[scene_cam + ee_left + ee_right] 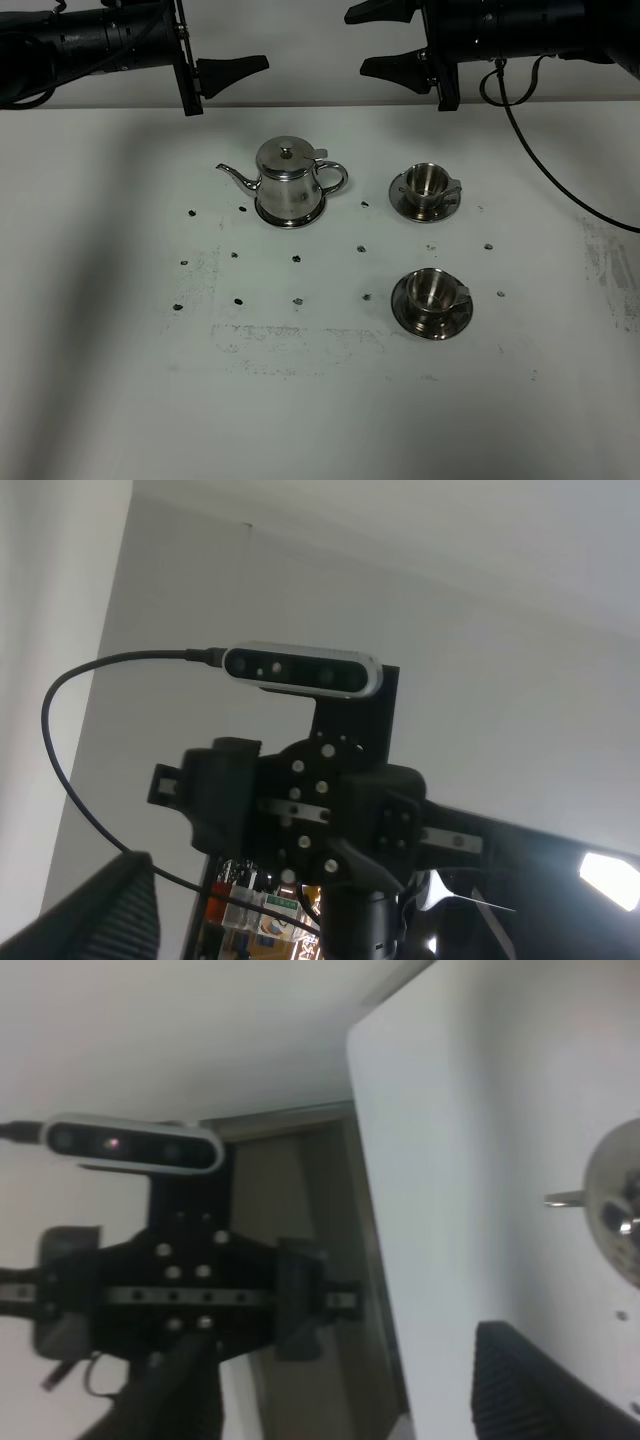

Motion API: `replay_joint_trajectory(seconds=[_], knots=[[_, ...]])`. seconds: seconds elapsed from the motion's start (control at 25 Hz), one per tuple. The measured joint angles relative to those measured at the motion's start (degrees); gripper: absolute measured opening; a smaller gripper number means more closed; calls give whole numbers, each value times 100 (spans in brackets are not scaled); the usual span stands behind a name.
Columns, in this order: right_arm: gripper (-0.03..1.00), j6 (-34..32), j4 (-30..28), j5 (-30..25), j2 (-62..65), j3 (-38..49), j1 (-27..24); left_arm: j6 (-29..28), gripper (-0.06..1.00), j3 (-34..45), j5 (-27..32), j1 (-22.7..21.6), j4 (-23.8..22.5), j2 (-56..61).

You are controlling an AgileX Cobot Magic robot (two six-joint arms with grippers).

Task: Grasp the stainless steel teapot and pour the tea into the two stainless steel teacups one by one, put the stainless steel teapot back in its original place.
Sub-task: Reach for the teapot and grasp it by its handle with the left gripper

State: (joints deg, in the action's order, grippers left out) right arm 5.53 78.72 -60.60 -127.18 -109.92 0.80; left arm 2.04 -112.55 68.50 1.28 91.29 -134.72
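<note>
Stainless steel teapot (288, 185): shiny, squat, knobbed lid, thin curved spout, loop handle. Left gripper (262, 36) and right gripper (358, 40): jaws wide, empty.

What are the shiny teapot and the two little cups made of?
The squat silver teapot looks like polished metal, probably stainless steel: it is mirror-bright with dark reflections. The far small handled cup and the near one, with their round saucers, show the same silvery shine, so likely the same metal.
</note>
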Motion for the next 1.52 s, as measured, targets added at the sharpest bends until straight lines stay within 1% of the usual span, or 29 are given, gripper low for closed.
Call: replay_joint_trajectory(seconds=[0.12, 0.44, 0.52, 0.6, 0.68, 0.8, 0.84, 1.0, 1.04, 1.08, 1.2, 1.28, 1.4, 1.52], knots=[[55, 2, 109, -4, 0, 0, 0, 18, 72, 0, 0, 0, 0, 0], [55, 2, 118, -24, 0, 0, 11, 219, 72, -107, 0, 0, -18, -5], [55, 69, 84, -24, 0, 0, 11, 262, 72, -227, 2, 0, -25, -5], [55, 269, 19, -24, 0, 0, 11, 304, 72, -366, 7, 0, -42, -5], [55, 495, -35, -31, 0, 0, 11, 332, 72, -547, 7, 0, -220, -5], [55, 791, -101, -74, 30, 0, 11, 346, 72, -706, 7, 0, -691, 104], [55, 894, -134, -75, 66, 0, 6, 360, 72, -721, 7, 0, -775, 168], [55, 1218, -576, -162, 444, 0, -137, 372, 72, -725, 7, -34, -826, 492], [55, 1283, -725, -241, 591, 0, -232, 389, 72, -725, 7, -46, -913, 569], [55, 1318, -860, -334, 748, 0, -330, 389, 72, -725, 7, -53, -1097, 651], [55, 1426, -1319, -654, 1265, 0, -817, 363, 72, -725, 7, -83, -1911, 943], [55, 1452, -1681, -799, 1684, 0, -1275, 236, 72, -725, 7, -133, -2392, 1130], [55, 1458, -2240, -828, 2544, 0, -2022, 167, 72, -725, 13, -302, -2912, 1390], [55, 1458, -2992, -839, 3532, 8, -2733, 251, 72, -725, 20, -398, -3383, 1720]])
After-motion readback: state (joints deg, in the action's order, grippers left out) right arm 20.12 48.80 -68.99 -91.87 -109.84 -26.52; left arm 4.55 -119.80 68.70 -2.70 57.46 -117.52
